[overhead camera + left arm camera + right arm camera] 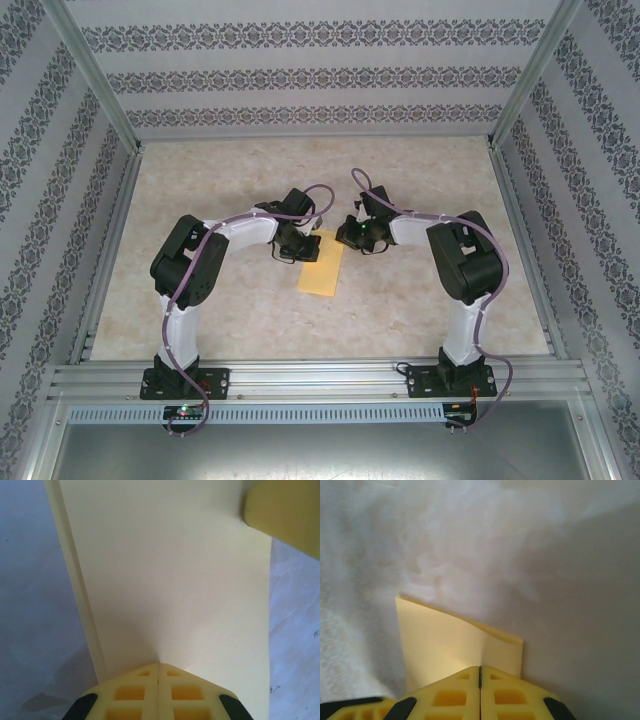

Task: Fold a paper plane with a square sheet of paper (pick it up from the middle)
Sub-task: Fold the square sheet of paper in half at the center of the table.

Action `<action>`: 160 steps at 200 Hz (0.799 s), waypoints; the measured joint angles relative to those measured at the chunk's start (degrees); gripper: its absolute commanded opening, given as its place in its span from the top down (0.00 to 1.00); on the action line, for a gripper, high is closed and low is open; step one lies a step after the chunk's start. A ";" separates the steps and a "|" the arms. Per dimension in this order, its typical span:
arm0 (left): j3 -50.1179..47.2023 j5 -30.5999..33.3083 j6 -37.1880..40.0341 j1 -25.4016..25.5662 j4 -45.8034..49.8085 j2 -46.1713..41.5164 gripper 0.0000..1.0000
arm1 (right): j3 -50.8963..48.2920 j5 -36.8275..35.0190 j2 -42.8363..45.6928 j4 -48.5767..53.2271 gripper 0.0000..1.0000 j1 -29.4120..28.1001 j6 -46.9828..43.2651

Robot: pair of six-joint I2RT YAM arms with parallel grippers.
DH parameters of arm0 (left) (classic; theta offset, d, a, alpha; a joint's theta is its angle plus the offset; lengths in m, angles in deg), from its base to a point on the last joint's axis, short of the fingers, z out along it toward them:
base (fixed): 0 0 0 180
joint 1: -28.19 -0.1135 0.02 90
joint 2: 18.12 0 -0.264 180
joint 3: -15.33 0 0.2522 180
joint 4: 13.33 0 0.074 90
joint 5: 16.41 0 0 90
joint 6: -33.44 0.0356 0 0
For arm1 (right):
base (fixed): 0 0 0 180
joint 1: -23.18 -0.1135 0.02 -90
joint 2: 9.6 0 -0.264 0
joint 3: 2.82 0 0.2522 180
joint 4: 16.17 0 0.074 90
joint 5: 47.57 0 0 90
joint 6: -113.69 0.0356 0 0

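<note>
Mottled beige tabletop (200, 300) carries the square sheet of paper (321, 270), a narrow yellow strip near its middle, its far end pinched by the left tool (158, 671), fingers pressed together, while the right tool (480, 672), likewise closed, seems to nip a corner.

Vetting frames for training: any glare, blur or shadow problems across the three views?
Top external: even light, fairly sharp, no glare. Left wrist: folded yellow paper sheet washed pale, soft shadow above left gripper. Right wrist: mottled pale tabletop hazy, out of focus; paper edges crisp.
</note>
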 measured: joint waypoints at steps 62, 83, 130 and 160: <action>0.02 -0.02 0.00 -0.04 0.17 0.00 1.00 | 2.25 -2.08 0.96 4.98 0.90 -0.63 -1.62; 0.02 0.00 0.00 -0.04 0.17 0.00 1.00 | 3.21 -0.50 1.81 5.01 0.90 -0.15 -1.81; 0.00 -0.02 -0.02 -0.07 0.17 0.00 1.00 | 4.55 0.26 1.03 4.22 0.91 0.15 -1.79; 0.02 -0.02 0.00 -0.07 0.17 0.00 1.00 | 4.74 -1.36 -1.92 5.57 0.92 0.15 -1.75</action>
